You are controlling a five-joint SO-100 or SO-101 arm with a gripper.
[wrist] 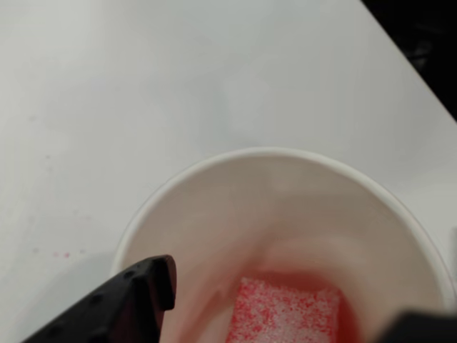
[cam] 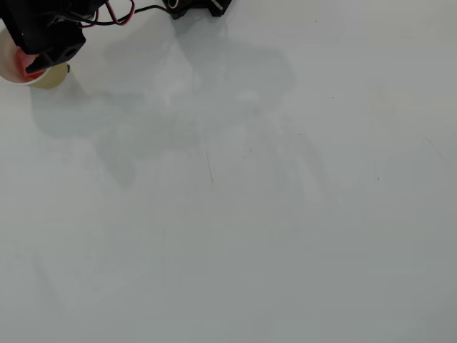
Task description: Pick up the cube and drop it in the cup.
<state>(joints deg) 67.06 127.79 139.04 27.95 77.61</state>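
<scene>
1. Cube (wrist: 285, 314) lies at the bottom of the cup (wrist: 214, 207), seen from the wrist view as a red, white-flecked block below the rim; one flat face looks up, its edges sit slightly skewed to the frame, and no long axis can be made out.
2. Gripper (wrist: 285, 321) hangs right over the cup's mouth. One black finger (wrist: 128, 300) enters from the lower left above the rim, the other shows only as a dark tip at the lower right corner — the two stand wide apart with nothing between them, the cube well below.
3. In the overhead view the arm (cam: 43, 32) reaches to the top left corner, its black body covering most of the cup (cam: 53, 75); only a slice of white rim and tan wall shows beneath it, with a red patch (cam: 32, 71) of the cube inside.
4. Red and black wires (cam: 118, 14) loop along the top edge beside the arm.
5. Table (cam: 250, 214) is plain white, with only the arm's soft grey shadow spreading right of the cup — nothing stands close to the cup.
6. Cup stands upright, mouth facing up toward the wrist camera.
</scene>
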